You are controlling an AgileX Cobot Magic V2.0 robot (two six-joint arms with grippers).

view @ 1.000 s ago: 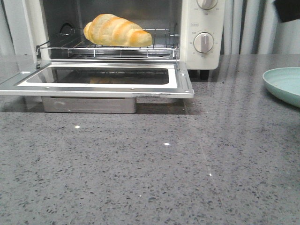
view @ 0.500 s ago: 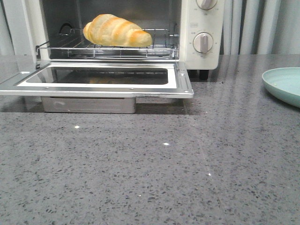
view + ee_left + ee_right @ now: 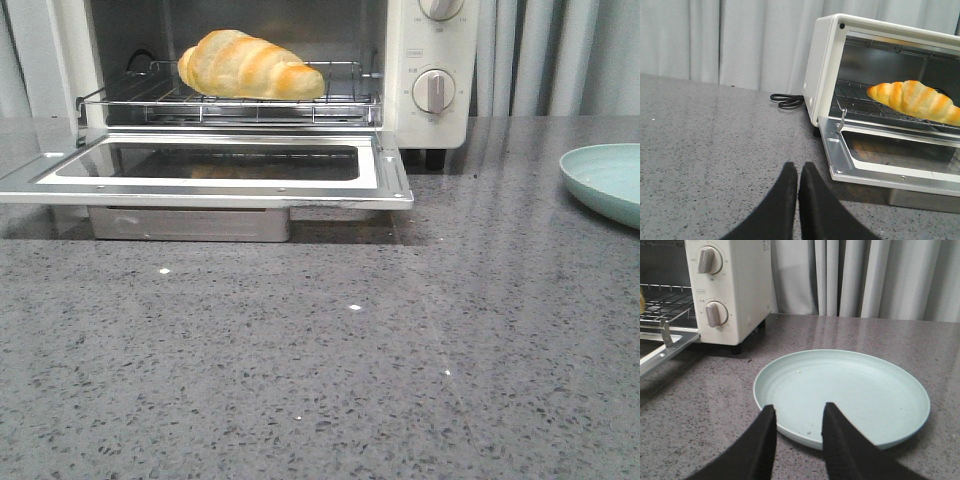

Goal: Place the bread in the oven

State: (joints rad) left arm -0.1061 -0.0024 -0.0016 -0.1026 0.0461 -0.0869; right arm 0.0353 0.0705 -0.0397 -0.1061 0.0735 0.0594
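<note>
No brand name or other lettering can be read on the oven [image 3: 430, 70]; small markings ring its two knobs [image 3: 434, 90] and a small label sits between them, all too fine to make out. A second ago a dark shape hung at the upper right corner of the front view, above the plate; it has since gone, while the roll, the oven and the plate lie as they did.

Left of the oven, the left gripper [image 3: 798, 175] hangs low over the grey speckled counter [image 3: 320, 380], its black fingers pressed together and holding nothing, pointed toward the oven's near front corner. A black cord [image 3: 787, 101] lies coiled on the counter just behind the oven's left side.

The bread [image 3: 250, 66] lies on the wire rack [image 3: 230, 105] inside the oven, its long side across the opening, around the middle of the rack. The oven's glass door [image 3: 210, 170] is dropped fully open, flat and level out in front of the rack.

Right of the oven, a pale green plate [image 3: 605, 180] sits on the counter, well apart from the oven's feet. The right gripper [image 3: 799, 427] hovers at the plate's near rim, fingers spread and gripping nothing.
</note>
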